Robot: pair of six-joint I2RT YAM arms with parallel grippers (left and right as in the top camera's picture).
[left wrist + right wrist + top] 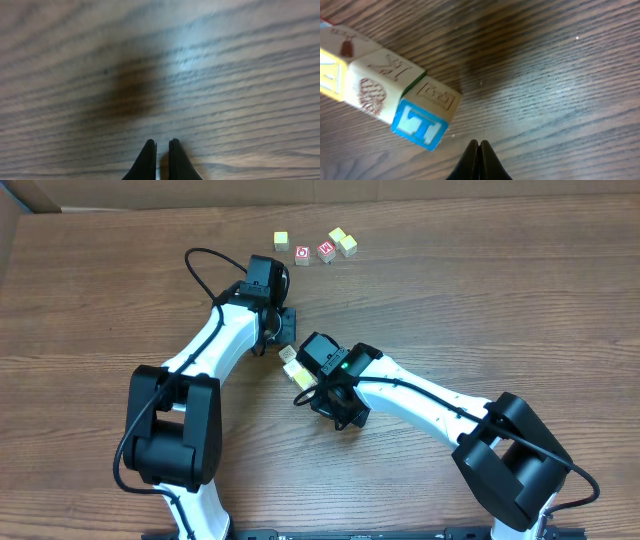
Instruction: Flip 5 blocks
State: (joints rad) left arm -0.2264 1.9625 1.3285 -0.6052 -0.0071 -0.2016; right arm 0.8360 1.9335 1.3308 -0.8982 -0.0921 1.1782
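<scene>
- Left end effector [160, 160], closest to its own wrist camera, has its fingers drawn together on nothing. We see only bare table [225, 75] beneath it, and it touches no block.
- Further right, along the far side of the table in the overhead view, a yellow-topped block [281, 240] sits by itself. Next come two red-faced cubes [302, 254] just beside each other, then a pale pair [347, 246] touching.
- Between the two arms lies a short row of blocks [380, 85], touching side to side. The blue-faced block [420, 125] sits at its end.
- We judge the task unfinished, or at least unproven. Nothing marks which blocks are already turned and none is in a grip, so we cannot count the flips done.
- Right end effector [479, 160] is likewise pinched together and empty. Its tips are near the blue-faced end of the row but apart from it.
</scene>
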